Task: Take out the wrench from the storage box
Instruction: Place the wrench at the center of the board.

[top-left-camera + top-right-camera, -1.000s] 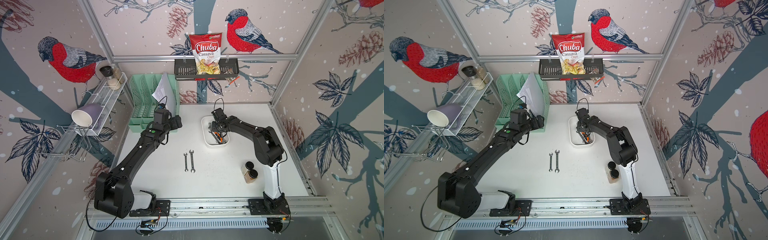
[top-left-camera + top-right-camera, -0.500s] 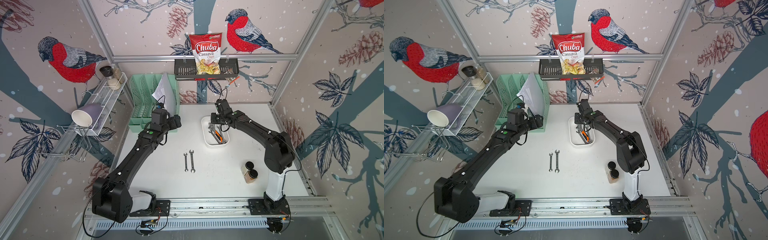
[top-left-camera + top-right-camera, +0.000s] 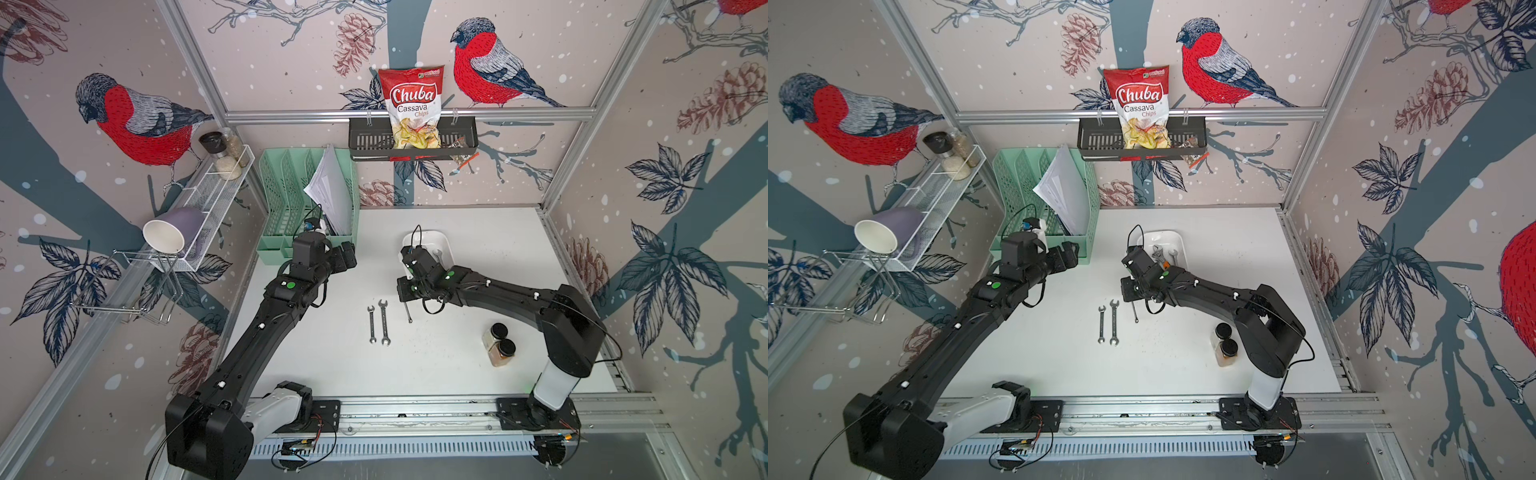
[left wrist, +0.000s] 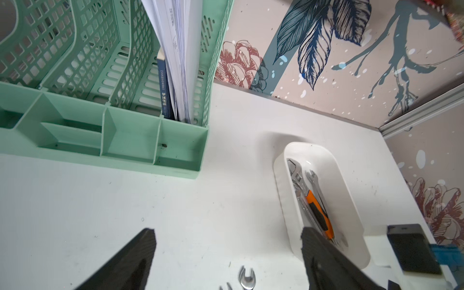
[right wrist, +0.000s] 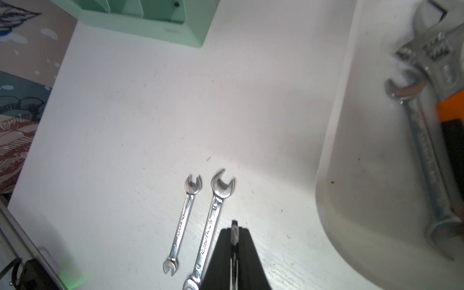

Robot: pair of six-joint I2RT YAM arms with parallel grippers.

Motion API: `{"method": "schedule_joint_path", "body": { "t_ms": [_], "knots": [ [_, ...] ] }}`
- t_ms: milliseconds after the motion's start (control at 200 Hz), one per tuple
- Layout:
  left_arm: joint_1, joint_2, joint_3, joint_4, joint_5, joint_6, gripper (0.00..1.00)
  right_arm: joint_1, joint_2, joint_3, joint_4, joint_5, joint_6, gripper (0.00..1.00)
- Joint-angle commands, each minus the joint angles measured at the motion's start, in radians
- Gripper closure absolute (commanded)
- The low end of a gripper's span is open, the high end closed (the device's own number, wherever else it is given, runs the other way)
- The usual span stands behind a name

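Right wrist view, desk asks: what sits between those black fingers (image 5: 247, 251)?
Photographer: The right gripper (image 5: 234, 229) is clamped tight on a slim silver steel wrench (image 3: 409, 312), seen edge-on; in both top views it hangs outside the shallow white plastic storage box (image 3: 450, 249), over the white table (image 3: 436, 353), just beside two silver open-ended spanners (image 3: 384, 322) lying side by side. Whether its tip touches the table, I cannot tell.
Desk: And the left?
Photographer: The left gripper (image 4: 226, 233) is near the mint-green slotted plastic organiser (image 4: 125, 140), its jaws wide apart with nothing between them. The storage box holds a chrome adjustable wrench (image 4: 295, 173) with an orange-and-black handle and another spanner.
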Motion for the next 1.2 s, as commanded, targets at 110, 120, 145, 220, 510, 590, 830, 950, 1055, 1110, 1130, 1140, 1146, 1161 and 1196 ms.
{"method": "schedule_joint_path", "body": {
  "t_ms": [110, 120, 145, 220, 510, 590, 830, 950, 1055, 1110, 1130, 1140, 1146, 1161, 1196],
  "knots": [
    [0.002, -0.036, -0.052, 0.022, -0.032, 0.009, 0.06, 0.033, 0.043, -0.050, 0.090, 0.024, 0.108, 1.00],
    [0.003, -0.037, -0.052, 0.023, -0.031, 0.008, 0.06, 0.033, 0.045, -0.052, 0.092, 0.025, 0.110, 1.00],
    [0.001, -0.039, -0.050, 0.022, -0.029, 0.010, 0.06, 0.033, 0.051, -0.056, 0.097, 0.025, 0.116, 1.00],
    [0.001, -0.044, -0.051, 0.023, -0.029, 0.013, 0.06, 0.033, 0.065, -0.068, 0.106, 0.028, 0.126, 1.00],
    [0.001, -0.022, -0.050, 0.027, -0.004, 0.017, 0.06, 0.020, 0.118, -0.076, 0.122, 0.027, 0.163, 1.00],
    [0.001, -0.022, -0.049, 0.030, -0.004, 0.017, 0.06, 0.016, 0.130, -0.074, 0.127, 0.016, 0.169, 1.00],
    [0.001, -0.023, -0.050, 0.034, -0.004, 0.019, 0.06, 0.006, 0.161, -0.055, 0.133, 0.005, 0.174, 1.00],
    [0.001, -0.023, -0.050, 0.033, -0.007, 0.021, 0.06, 0.004, 0.175, -0.040, 0.128, 0.001, 0.174, 1.00],
    [0.001, -0.024, -0.051, 0.034, -0.007, 0.021, 0.06, 0.005, 0.181, -0.038, 0.124, 0.002, 0.174, 0.98],
    [0.002, -0.023, -0.052, 0.034, -0.007, 0.020, 0.06, 0.004, 0.183, -0.039, 0.123, 0.004, 0.176, 0.96],
    [0.000, -0.024, -0.051, 0.034, -0.007, 0.020, 0.06, 0.003, 0.183, -0.038, 0.122, 0.007, 0.177, 0.95],
    [0.000, -0.024, -0.050, 0.034, -0.007, 0.020, 0.06, 0.004, 0.184, -0.038, 0.121, 0.008, 0.177, 0.95],
    [0.000, -0.024, -0.051, 0.033, -0.007, 0.020, 0.06, 0.003, 0.184, -0.038, 0.120, 0.007, 0.177, 0.95],
    [0.001, -0.023, -0.051, 0.034, -0.007, 0.021, 0.06, 0.003, 0.185, -0.038, 0.120, 0.008, 0.179, 0.94],
    [0.001, -0.022, -0.050, 0.035, -0.007, 0.021, 0.06, 0.005, 0.184, -0.038, 0.116, 0.011, 0.179, 0.93]
  ]
}}
